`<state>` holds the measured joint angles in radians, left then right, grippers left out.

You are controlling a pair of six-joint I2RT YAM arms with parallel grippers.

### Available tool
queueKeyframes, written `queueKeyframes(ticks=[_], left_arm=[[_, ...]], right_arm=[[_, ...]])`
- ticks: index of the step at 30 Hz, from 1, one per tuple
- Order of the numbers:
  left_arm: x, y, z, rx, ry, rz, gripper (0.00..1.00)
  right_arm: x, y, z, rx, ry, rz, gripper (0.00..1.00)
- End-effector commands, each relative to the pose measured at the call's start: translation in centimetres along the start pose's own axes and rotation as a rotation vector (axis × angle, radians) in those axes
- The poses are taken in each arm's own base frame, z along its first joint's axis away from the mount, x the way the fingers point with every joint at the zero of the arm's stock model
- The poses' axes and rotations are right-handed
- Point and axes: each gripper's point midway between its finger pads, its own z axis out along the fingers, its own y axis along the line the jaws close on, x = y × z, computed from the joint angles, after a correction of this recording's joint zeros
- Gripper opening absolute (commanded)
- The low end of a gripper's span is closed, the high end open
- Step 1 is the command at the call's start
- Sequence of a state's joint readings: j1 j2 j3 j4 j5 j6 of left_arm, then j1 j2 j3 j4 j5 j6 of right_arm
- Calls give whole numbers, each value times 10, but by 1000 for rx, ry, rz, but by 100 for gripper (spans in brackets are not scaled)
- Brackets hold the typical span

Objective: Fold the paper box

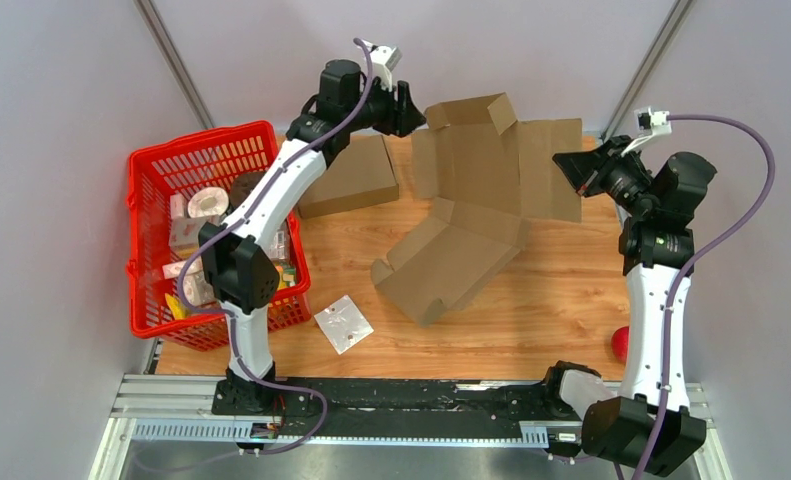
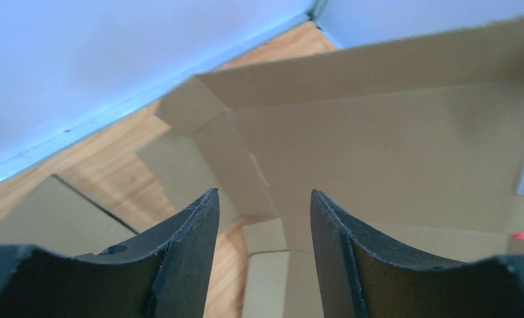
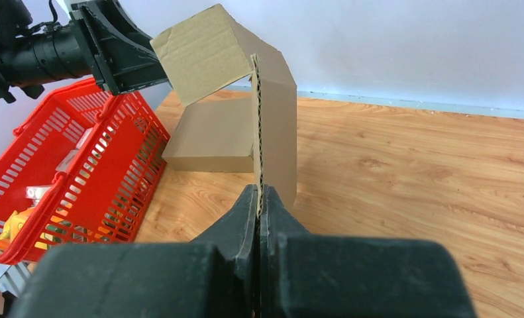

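Folding is judged early: the paper box (image 1: 471,190), right of the red basket (image 1: 201,138), is an open blank with few flaps creased and no walls locked. The right gripper (image 3: 259,199) is clamped on the edge farthest from the basket, holding it raised; the left gripper (image 2: 262,195) stands part open beside the far flap, holding nothing. The long axis runs diagonally, low end toward the basket.
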<state>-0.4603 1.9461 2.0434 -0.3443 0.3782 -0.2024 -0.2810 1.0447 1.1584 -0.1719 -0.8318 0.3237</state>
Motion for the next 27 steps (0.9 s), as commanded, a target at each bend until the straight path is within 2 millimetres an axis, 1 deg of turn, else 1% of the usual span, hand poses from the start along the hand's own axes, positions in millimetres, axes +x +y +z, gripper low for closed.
queueKeyframes(ticks=[1,2,3,4,5,6,7,8,9,11,12,14,15,16,17,18,19,20,21,22,24,25,26,27], left_arm=[[-49,-69,-27,204,-126,-124,60],[-50,-82,-32,229,-137,-130,62],[-32,-94,-30,230,-110,-176,67],[-55,-114,-48,269,-193,-151,69],[-56,-124,-53,290,-213,-153,73],[-48,-138,-54,307,-204,-187,76],[-63,-150,-64,333,-255,-182,76],[-64,-156,-65,341,-263,-191,76],[-69,-171,-68,363,-274,-199,76],[-67,-180,-63,362,-257,-200,76],[-73,-182,-61,346,-273,-188,77],[-64,-184,-50,334,-241,-206,77],[-71,-184,-49,326,-257,-209,77],[-62,-181,-39,304,-228,-220,77],[-62,-179,-36,285,-223,-220,77],[-70,-175,-35,257,-240,-219,77],[-58,-169,-26,225,-195,-227,77],[-57,-167,-23,212,-185,-226,77],[-63,-164,-23,191,-197,-228,77],[-57,-161,-18,179,-178,-233,77],[-60,-159,-15,167,-186,-245,77],[-55,-157,-9,160,-174,-255,77],[-55,-157,-6,161,-173,-264,77],[-61,-162,-6,187,-182,-265,77]], right_arm=[[-18,15,-3,-19,-70,-54,3],[-17,13,-4,-5,-72,-52,4],[-18,11,-4,11,-78,-50,4],[-17,10,-3,12,-75,-48,5],[-17,10,-2,12,-73,-47,6],[-16,9,-1,18,-69,-45,6],[-14,8,0,18,-61,-48,6],[-12,9,0,16,-53,-46,6],[-12,9,1,17,-52,-46,6],[-11,13,0,8,-53,-50,6],[-11,14,-1,7,-55,-52,6],[-12,17,-2,4,-57,-59,6],[-11,18,-2,3,-56,-63,6],[-12,19,-3,2,-58,-66,6],[-12,21,-3,1,-56,-67,6],[-12,22,-4,0,-57,-71,6],[-13,22,-4,0,-58,-72,6],[-13,22,-4,0,-58,-73,6],[-14,23,-4,-2,-60,-75,6],[-15,24,-4,-4,-62,-78,6],[-13,26,-4,-11,-57,-80,6],[-13,26,-4,-12,-56,-83,6],[-11,27,-3,-18,-52,-86,6],[-10,27,-3,-18,-50,-88,6]])
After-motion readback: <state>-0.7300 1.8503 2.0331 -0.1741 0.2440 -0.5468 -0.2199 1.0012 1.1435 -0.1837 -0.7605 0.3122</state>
